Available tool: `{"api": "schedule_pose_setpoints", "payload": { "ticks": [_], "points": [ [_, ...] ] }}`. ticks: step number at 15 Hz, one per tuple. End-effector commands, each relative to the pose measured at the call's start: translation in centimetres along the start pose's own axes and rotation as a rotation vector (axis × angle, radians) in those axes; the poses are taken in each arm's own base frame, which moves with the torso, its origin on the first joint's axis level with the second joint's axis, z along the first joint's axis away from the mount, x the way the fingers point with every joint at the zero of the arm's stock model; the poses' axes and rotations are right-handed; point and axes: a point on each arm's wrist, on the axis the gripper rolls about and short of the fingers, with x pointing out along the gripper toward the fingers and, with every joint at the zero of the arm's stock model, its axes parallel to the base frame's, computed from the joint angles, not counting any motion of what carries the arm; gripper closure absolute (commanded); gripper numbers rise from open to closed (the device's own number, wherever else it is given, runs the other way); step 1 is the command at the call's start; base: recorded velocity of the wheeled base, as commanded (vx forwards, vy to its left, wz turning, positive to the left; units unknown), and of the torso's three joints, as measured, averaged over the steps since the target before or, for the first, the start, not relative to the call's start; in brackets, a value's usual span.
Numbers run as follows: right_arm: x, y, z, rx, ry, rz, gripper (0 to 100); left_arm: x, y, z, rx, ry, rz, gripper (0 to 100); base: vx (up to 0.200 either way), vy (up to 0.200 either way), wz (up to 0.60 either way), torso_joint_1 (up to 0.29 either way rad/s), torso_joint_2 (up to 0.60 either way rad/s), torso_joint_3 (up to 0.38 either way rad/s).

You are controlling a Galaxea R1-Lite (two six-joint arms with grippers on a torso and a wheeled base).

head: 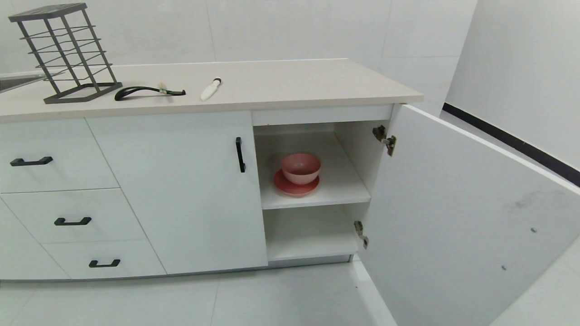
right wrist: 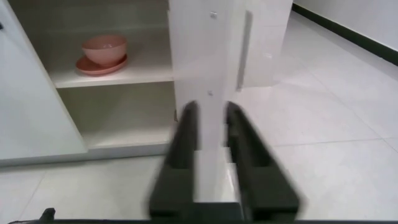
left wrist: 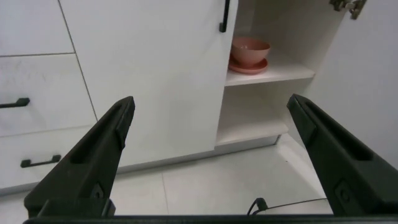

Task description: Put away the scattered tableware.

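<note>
Left gripper (left wrist: 211, 102): low in front of the cabinet (head: 172, 190), pointed at its closed middle door, fingers spread wide, nothing between them. Right gripper (right wrist: 211, 107): low, facing the inner face of the cabinet's open door (right wrist: 224, 43), only a narrow gap between its fingers. I could not tell whether it touched the panel.

Tiled floor (head: 181, 299) in front of the cabinet was bare. The open door (head: 453, 217) stood swung fully out on the cabinet's right side, its free edge nearest the camera and two hinges showing at the carcass.

Inside the open compartment, upper shelf (head: 344, 185): pink bowl (head: 300, 166) upright on a pink plate (head: 295, 186), toward the left of the shelf, with room free to their right and in front. Lower shelf (head: 308, 240) sat below it.

On the cabinet's countertop (head: 317, 81), left of the open compartment: a white-handled utensil (head: 210, 89), then a black ladle-like utensil (head: 145, 91), both lying flat and apart. A black wire rack (head: 63, 50) stood just left of the black utensil.
</note>
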Motion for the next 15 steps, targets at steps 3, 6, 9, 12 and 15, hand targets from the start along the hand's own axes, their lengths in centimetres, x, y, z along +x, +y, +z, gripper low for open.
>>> {"api": "schedule_pose_setpoints", "payload": {
  "ticks": [3, 6, 9, 12, 15],
  "points": [
    [0.0, 0.0, -0.01, 0.0, 0.0, 0.0, 100, 0.0, 0.0, 0.0, 0.002, 0.0, 0.001, 0, -0.133, -0.2, 0.0, 0.001, 0.01, 0.004],
    [0.0, 0.0, -0.01, 0.0, 0.0, 0.0, 100, 0.01, 0.0, 0.0, 0.0, 0.002, 0.001, 0, 0.0, -0.2, 0.0, 0.002, 0.0, 0.004],
    [0.0, 0.0, -0.01, 0.0, 0.0, 0.0, 100, 0.01, 0.01, 0.0, 0.0, 0.002, -0.001, 0, 0.0, -0.2, 0.0, 0.002, 0.0, 0.001],
    [0.0, 0.0, -0.01, 0.0, 0.0, 0.0, 100, 0.01, 0.01, 0.02, -0.005, 0.0, 0.001, 0, 0.0, 0.0, 0.0, 0.0, 0.0, 0.0],
    [0.0, 0.0, -0.01, 0.001, 0.0, 0.0, 100, 0.0, 0.01, 0.01, -0.003, -0.001, 0.001, 0, 0.0, 0.0, 0.0, 0.0, 0.0, 0.0]
  ]
}}
